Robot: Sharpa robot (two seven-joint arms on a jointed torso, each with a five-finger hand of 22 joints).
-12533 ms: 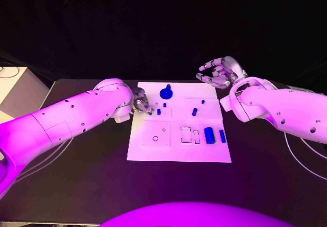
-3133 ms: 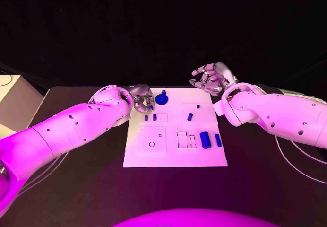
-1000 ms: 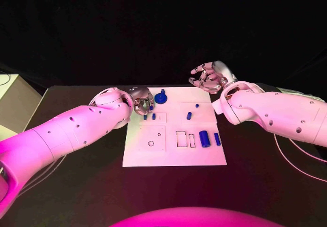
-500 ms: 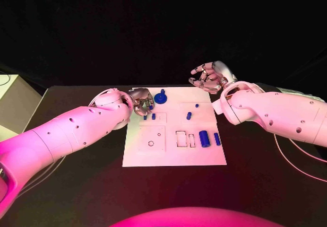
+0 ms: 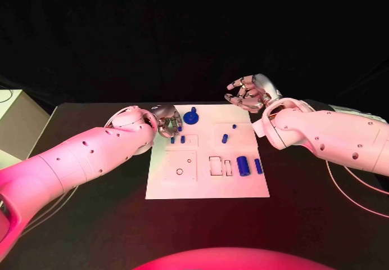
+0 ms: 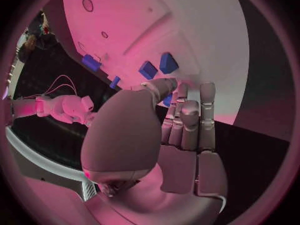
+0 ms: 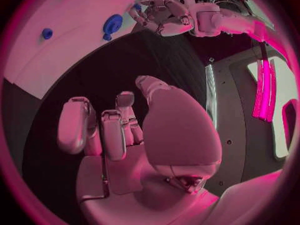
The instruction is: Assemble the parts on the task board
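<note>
The white task board (image 5: pixel 207 180) lies mid-table. On it are a blue round knob (image 5: pixel 191 117) at the far edge, small blue pegs (image 5: pixel 182 138) (image 5: pixel 225 138) and two blue cylinders (image 5: pixel 243 165) on the right. My left hand (image 5: pixel 168 121) hovers over the board's far left corner beside the knob, fingers curled. In the left wrist view a small blue peg (image 6: pixel 167 100) shows close by the open thumb and fingers of that hand (image 6: pixel 178 120). My right hand (image 5: pixel 251 93) hangs raised beyond the board's far right corner, fingers apart and loosely bent, holding nothing (image 7: pixel 125 130).
The board carries outlined recesses and small holes (image 5: pixel 183 164) on its near left half. A pale box (image 5: pixel 14 115) stands at the table's left edge. Dark table top surrounds the board on all sides.
Over the last second both hands stay almost still. Compared with the oldest frame, my left hand has shifted only a little, still at the board's far left corner by the knob.
</note>
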